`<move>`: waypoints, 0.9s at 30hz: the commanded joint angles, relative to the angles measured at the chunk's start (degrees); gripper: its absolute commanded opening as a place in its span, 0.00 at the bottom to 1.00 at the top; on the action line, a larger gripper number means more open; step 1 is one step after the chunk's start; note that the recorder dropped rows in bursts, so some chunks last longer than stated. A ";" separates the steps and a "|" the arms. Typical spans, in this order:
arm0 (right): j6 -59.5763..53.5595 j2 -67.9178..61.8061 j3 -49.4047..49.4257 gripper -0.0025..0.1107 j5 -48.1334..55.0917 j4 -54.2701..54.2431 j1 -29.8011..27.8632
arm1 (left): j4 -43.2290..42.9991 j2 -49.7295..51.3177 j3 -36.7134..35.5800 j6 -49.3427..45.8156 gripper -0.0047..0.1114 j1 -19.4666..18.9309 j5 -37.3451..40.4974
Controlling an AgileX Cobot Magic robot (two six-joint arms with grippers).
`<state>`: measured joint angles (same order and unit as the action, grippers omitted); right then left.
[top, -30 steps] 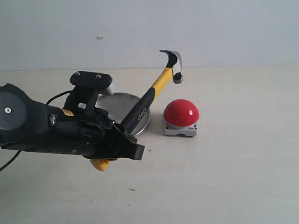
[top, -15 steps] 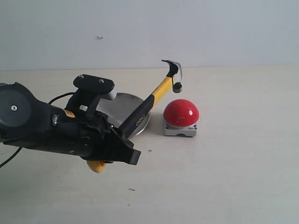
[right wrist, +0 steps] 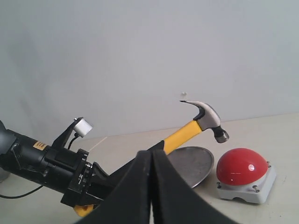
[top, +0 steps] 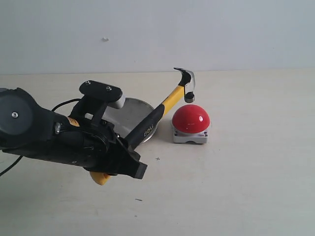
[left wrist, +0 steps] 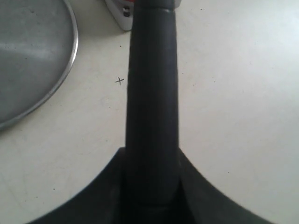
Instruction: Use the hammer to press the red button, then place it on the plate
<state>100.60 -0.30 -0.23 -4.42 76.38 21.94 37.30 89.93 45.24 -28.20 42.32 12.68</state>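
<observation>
Jaws clamp the hammer (top: 150,129) — head just above the red button (top: 191,119)

On the table (top: 246,172): plate (top: 129,112) is set left of button (top: 191,118), near but apart. Above them, hammer (top: 170,98) is held slanted in left gripper (top: 129,156), handle crossing plate's right rim, head just above button.

Pale beige table (top: 246,187) meets a plain grey-white wall (top: 221,29). A small cross mark (top: 157,159) and a dark fleck (top: 139,199) lie on the table.
</observation>
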 commanded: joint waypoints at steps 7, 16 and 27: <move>-0.16 0.30 0.23 0.02 -0.25 0.60 0.03 | -0.55 -0.71 6.18 -0.46 0.04 -0.14 -1.70; -0.51 0.30 0.23 0.02 -0.25 0.60 0.03 | -2.26 -1.42 10.06 -0.24 0.04 -0.14 -0.21; -0.51 0.30 0.23 0.02 -0.25 0.60 0.03 | -2.68 -0.02 8.02 0.03 0.04 -2.33 0.90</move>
<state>100.49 -0.30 -0.23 -4.42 76.38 21.94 34.45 89.87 53.97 -28.08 40.33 16.98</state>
